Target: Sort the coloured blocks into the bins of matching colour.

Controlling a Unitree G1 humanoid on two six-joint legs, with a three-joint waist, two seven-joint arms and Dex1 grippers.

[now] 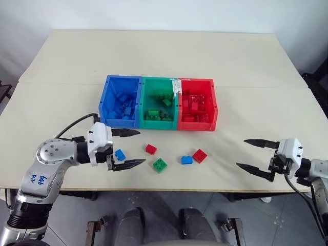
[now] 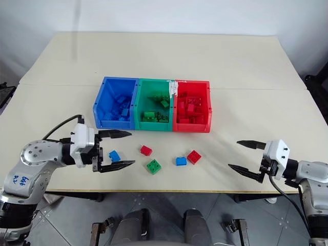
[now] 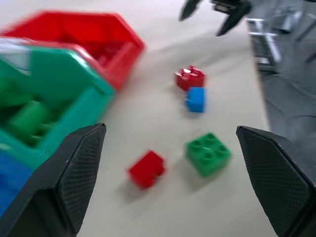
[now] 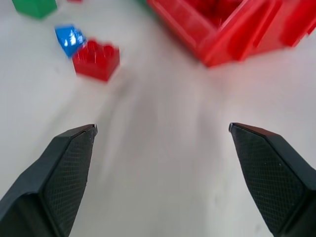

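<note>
Both grippers are wide open and empty: left gripper (image 1: 125,148) sits low at the table's near-left, right gripper (image 1: 254,153) near-right, well away from the blocks. Bins (image 1: 158,126) stand mid-table in a joined row, blue, green, red from the left, each already holding blocks. Five blocks are loose in front of them: a blue one (image 1: 120,154) beneath the left gripper, a small red one (image 1: 150,148), a green one (image 1: 160,165), and a second blue (image 1: 186,160) touching a bigger red (image 1: 200,155). Risks as I see them: the touching blue/red pair is the main one; closing on either could drag or pinch the neighbour and put the wrong colour in a bin. The left fingers are above and past the near blue block, so closing now would shut on air. The blocks lie fairly near the table's front edge, so a nudge could send one off.
</note>
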